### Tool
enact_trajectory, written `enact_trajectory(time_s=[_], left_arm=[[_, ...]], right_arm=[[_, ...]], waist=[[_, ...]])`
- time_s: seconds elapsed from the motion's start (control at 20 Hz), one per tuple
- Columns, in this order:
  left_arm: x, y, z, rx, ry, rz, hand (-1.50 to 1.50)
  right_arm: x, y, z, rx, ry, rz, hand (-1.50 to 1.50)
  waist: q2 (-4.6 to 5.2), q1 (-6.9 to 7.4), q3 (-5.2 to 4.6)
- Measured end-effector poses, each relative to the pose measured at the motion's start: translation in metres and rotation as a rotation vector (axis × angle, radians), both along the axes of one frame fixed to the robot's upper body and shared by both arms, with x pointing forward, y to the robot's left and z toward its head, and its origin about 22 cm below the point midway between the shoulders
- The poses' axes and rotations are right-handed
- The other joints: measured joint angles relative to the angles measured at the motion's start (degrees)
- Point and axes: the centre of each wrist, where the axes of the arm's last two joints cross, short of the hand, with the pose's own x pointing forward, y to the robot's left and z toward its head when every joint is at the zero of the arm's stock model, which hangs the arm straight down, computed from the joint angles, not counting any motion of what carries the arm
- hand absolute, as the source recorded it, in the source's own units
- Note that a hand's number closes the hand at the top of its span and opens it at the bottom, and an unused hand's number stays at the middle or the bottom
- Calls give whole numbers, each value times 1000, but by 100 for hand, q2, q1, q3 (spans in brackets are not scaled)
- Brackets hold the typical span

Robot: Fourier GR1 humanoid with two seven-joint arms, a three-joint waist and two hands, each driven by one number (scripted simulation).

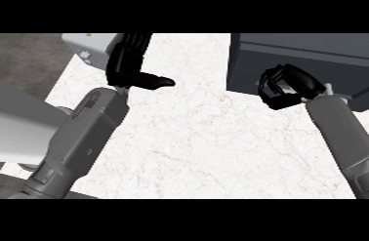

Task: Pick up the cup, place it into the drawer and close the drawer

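Marble counter (194, 137) | left hand (130, 64) released; right hand (287, 86) clenched, contents hidden

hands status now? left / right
Left hand: open, fingers straight, thumb out, holding nothing.
Right hand: fingers curled, at the dark drawer unit; cup not visible, contents cannot be told.

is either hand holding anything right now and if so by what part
Cannot be told for the right hand: its fingers are curled by the drawer unit, no cup showing. The left hand is open, holding nothing.
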Motion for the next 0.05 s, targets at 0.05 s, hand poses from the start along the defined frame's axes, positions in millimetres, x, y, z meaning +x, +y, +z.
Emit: enact_trajectory(time_s=[0.05], left_arm=[[0, 1, 0, -1, -1, -3, -150]], right_arm=[[0, -1, 1, 4, 3, 3, 150]], waist=[[7, 10, 2]])
